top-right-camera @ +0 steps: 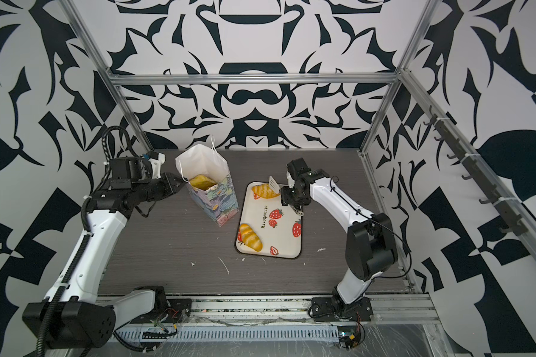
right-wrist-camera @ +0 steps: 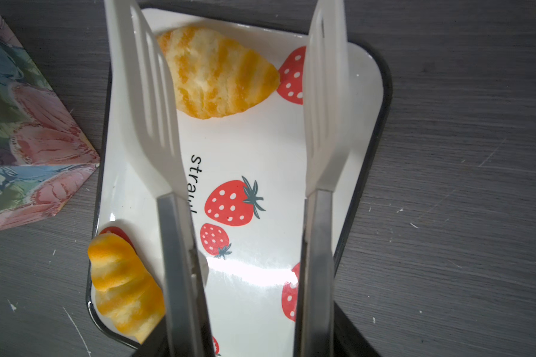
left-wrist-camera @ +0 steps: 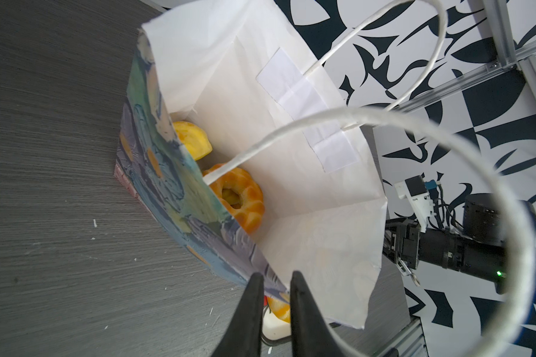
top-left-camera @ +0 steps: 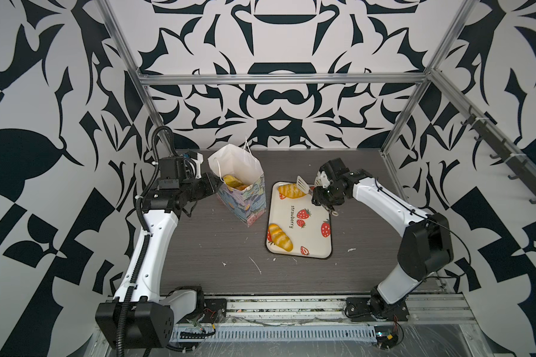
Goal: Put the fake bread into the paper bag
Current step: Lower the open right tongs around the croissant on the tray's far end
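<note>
The paper bag stands upright at the back left of the table, mouth open. Inside it lie fake bread pieces, among them a ring doughnut. My left gripper is shut on the bag's rim. My right gripper holds white-tipped tongs. The tong tips stand apart on either side of a croissant at the tray's far end. Another croissant lies at its near left corner.
The strawberry tray lies just right of the bag on the dark wood-grain table. White scraps dot the table's front. Aluminium posts and patterned walls close in the sides and back.
</note>
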Controlling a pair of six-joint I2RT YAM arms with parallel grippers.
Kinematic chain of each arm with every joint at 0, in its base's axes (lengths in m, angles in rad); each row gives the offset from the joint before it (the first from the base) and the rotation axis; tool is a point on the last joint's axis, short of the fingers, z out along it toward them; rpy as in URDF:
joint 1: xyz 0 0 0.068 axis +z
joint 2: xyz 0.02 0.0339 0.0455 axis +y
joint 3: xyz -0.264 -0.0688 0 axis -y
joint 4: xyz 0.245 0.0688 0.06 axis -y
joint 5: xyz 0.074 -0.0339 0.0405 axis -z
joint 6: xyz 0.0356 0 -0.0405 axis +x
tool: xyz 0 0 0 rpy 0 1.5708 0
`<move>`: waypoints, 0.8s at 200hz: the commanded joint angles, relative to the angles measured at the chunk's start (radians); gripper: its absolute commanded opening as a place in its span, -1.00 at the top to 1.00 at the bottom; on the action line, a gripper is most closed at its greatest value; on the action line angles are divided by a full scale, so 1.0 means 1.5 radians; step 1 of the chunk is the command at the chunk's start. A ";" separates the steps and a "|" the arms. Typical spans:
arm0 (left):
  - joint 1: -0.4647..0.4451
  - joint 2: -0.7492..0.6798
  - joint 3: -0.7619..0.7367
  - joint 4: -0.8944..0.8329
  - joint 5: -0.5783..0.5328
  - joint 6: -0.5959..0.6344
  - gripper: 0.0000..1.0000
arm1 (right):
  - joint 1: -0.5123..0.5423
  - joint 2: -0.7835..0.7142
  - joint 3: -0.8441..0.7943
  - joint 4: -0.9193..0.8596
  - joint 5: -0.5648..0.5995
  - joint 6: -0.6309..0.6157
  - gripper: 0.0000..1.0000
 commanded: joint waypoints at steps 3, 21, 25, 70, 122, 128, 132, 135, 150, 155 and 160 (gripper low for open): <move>-0.002 -0.011 -0.009 -0.018 0.001 0.007 0.60 | -0.003 -0.007 0.005 0.040 -0.025 0.006 -0.19; -0.001 -0.011 -0.009 -0.018 0.000 0.006 0.59 | -0.007 0.005 0.005 0.048 -0.031 0.006 -0.19; -0.002 -0.011 -0.010 -0.018 0.000 0.007 0.59 | -0.008 0.008 0.006 0.049 -0.033 0.006 -0.18; -0.001 -0.011 -0.007 -0.021 -0.001 0.006 0.59 | -0.015 0.034 0.008 0.067 -0.051 0.006 -0.18; -0.002 -0.009 -0.008 -0.021 -0.002 0.008 0.59 | -0.020 0.042 -0.004 0.078 -0.064 0.007 -0.18; -0.002 -0.007 -0.007 -0.021 -0.001 0.007 0.60 | -0.020 0.041 -0.007 0.080 -0.067 0.007 -0.18; -0.002 -0.007 -0.007 -0.021 -0.001 0.007 0.59 | -0.020 0.041 -0.008 0.081 -0.067 0.007 -0.18; -0.002 -0.006 -0.007 -0.021 -0.001 0.008 0.59 | -0.020 0.041 -0.010 0.081 -0.069 0.007 -0.18; -0.002 -0.005 -0.006 -0.020 -0.001 0.007 0.60 | -0.020 0.039 -0.017 0.083 -0.075 0.006 -0.18; -0.002 -0.005 -0.007 -0.019 0.000 0.007 0.60 | -0.020 0.037 -0.020 0.084 -0.076 0.007 -0.18; -0.002 -0.005 -0.006 -0.019 0.000 0.006 0.59 | -0.020 0.036 -0.022 0.083 -0.078 0.006 -0.18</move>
